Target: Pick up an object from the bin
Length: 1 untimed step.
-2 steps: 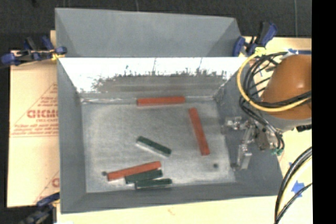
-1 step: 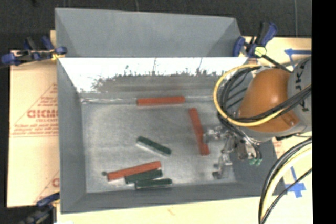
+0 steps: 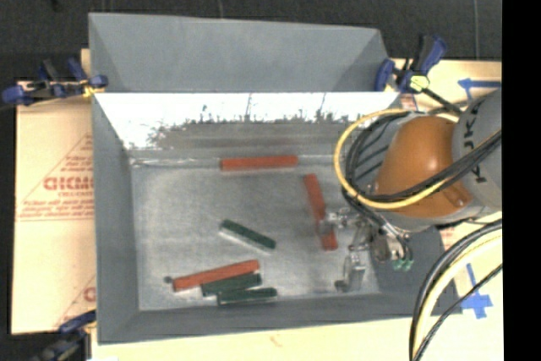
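Claw (image 3: 353, 256) sits low in the bin (image 3: 114, 207), by its right wall. Spread or pressed together: can't tell from this angle. The nearest item is the short red bar (image 3: 316, 203), just left of the claw, with its near end by the claw hardware; contact unclear. Further left: lone green bar (image 3: 248, 234). Left and toward the front: red-and-green stack (image 3: 224, 281). Long red bar (image 3: 258, 163) lies well behind and left.

Contents of my bin (image 3: 114, 224), by kind.

Red-orange bars, three: far red bar (image 3: 258, 163) along the far wall; right red bar (image 3: 314, 197); near red bar (image 3: 215, 276) at near left.

Dark green bars, three: middle green bar (image 3: 248, 234); first near green bar (image 3: 232, 286) and second near green bar (image 3: 247, 296), side by side just beside the near red bar.

I count six in all.
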### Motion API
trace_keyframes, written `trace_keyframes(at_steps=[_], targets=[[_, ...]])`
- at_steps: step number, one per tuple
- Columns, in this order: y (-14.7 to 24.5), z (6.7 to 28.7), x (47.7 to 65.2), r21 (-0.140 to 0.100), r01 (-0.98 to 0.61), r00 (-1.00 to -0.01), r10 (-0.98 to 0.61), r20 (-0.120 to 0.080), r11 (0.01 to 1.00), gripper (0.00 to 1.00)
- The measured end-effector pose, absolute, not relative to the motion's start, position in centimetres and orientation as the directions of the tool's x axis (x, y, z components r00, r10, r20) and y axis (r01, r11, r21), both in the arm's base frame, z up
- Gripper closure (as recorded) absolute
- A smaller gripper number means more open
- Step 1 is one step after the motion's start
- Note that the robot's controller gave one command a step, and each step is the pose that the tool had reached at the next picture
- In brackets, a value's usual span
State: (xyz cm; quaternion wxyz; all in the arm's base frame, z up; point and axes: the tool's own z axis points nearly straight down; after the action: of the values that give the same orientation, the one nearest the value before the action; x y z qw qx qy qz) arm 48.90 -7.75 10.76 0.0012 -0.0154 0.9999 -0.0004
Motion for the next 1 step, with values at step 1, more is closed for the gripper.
trace_keyframes(at_steps=[1], targets=[[-8.99,10.68,48.89,0.000,-0.088,-0.996,-0.088,-0.001,0.996,0.00]])
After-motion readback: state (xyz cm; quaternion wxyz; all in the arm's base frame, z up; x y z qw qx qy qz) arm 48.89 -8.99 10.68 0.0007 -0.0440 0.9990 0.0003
